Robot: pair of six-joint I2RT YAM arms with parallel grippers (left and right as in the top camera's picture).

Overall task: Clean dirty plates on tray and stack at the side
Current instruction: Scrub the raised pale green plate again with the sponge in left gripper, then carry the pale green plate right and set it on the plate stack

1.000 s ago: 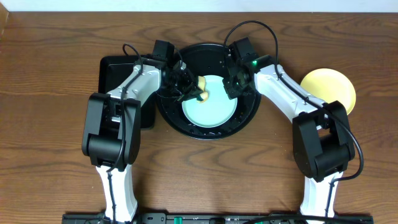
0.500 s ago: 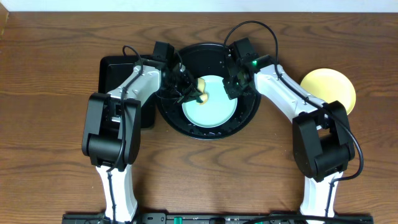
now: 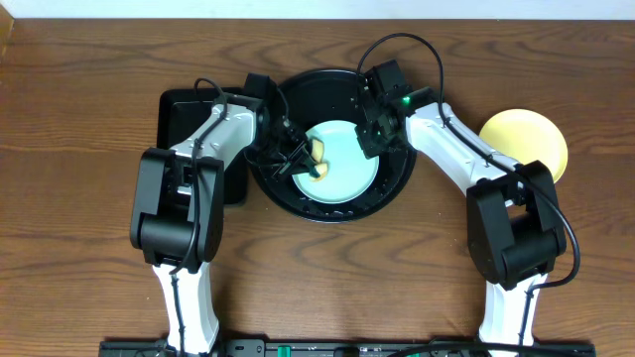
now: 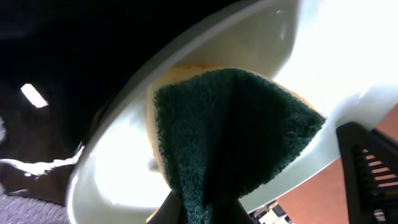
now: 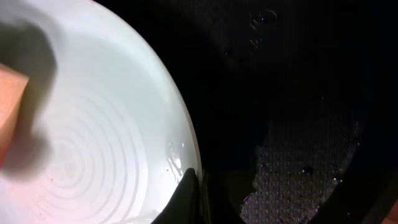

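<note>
Overhead view is evenly lit and sharp; left wrist view blows out on the plate [image 4: 348,50], sponge [image 4: 230,137] slightly soft; right wrist view dim, glints on tray [image 5: 298,124].

The left arm [image 3: 213,139] covers much of the small black tray [image 3: 179,114]. The left gripper [image 3: 301,162] hides the left side of the blue plate [image 3: 347,174] and part of the sponge [image 3: 318,170]. The right arm [image 3: 456,144] hides the left edge of the yellow plate [image 3: 531,139]. Up close, the right gripper [image 3: 368,140] is in view at the bottom, and its fingers [image 5: 186,193] are shut
</note>
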